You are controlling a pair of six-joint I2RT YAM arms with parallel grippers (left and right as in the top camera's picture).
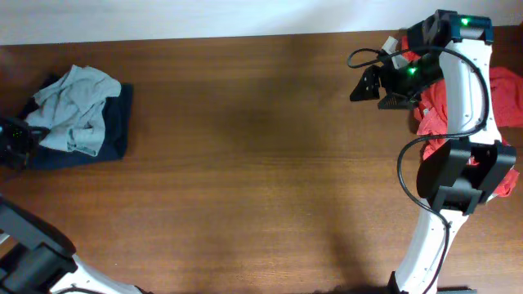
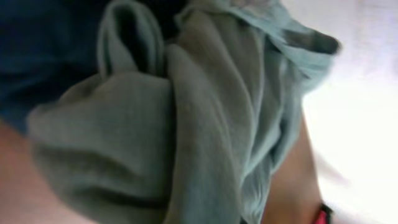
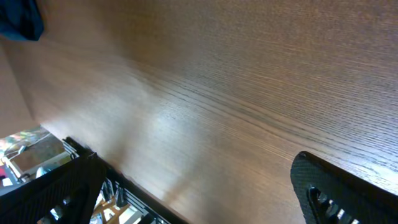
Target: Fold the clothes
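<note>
A crumpled grey-green shirt point(image 1: 82, 110) lies on a navy garment point(image 1: 114, 131) at the table's left edge. It fills the left wrist view point(image 2: 186, 124), with the navy cloth point(image 2: 37, 50) behind it. My left gripper point(image 1: 16, 139) sits at the pile's left side; its fingers are hidden. A heap of red clothes point(image 1: 441, 114) lies at the right edge under my right arm. My right gripper point(image 1: 368, 83) is raised left of the red heap, open and empty over bare wood point(image 3: 199, 199).
The brown wooden table point(image 1: 261, 163) stretches between the two piles. Its far edge meets a white wall at the top. The right arm's base stands at the front right point(image 1: 425, 253). The navy garment shows far off in the right wrist view point(image 3: 18, 18).
</note>
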